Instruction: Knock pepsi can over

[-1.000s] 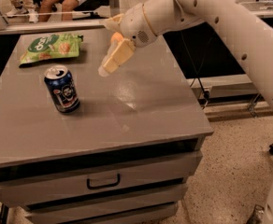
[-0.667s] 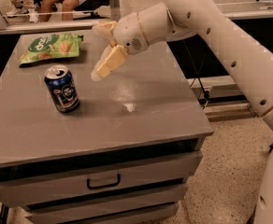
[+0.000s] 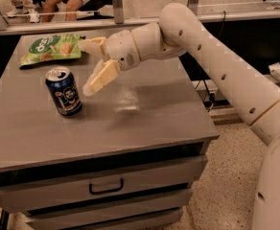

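The pepsi can (image 3: pixel 64 91) stands upright on the left part of the grey table (image 3: pixel 145 119); it is dark blue with a silver top and a round whitish logo. My gripper (image 3: pixel 86 66) hangs just right of the can's top, a short gap away, not touching it. Its two cream fingers are spread apart and hold nothing: one fingertip (image 3: pixel 90 88) points down-left toward the can, the other finger (image 3: pixel 91 45) points left above it.
A green snack bag (image 3: pixel 51 48) lies at the table's back left corner. A glass partition with a rail (image 3: pixel 130 20) runs behind the table. The table has drawers with a handle (image 3: pixel 106 187) in front. Floor lies to the right.
The gripper has moved left and slightly down, closing in on the can. The can has not moved and still stands upright.
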Motion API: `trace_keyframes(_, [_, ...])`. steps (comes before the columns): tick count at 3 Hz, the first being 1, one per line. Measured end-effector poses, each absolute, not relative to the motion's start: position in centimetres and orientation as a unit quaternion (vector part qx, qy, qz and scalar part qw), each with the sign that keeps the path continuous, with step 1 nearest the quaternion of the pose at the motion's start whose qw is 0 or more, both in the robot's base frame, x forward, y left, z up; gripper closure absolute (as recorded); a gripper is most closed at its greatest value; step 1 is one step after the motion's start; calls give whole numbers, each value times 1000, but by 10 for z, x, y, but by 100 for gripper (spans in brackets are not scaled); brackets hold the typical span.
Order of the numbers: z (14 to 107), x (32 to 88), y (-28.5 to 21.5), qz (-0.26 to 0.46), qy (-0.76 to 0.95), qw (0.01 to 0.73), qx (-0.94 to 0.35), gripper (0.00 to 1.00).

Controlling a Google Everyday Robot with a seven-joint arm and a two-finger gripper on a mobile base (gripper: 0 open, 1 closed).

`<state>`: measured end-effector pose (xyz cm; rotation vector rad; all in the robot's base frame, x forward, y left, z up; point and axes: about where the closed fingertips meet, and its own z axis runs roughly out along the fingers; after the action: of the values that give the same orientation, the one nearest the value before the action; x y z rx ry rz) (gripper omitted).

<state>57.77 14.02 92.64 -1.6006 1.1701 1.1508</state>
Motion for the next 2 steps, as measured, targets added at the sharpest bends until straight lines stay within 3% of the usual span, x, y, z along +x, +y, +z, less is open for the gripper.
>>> trace_keyframes(1, [923,558,157,488,439,413,-632,0])
trace_keyframes(2, [914,542,184,451,428,436,-650,0])
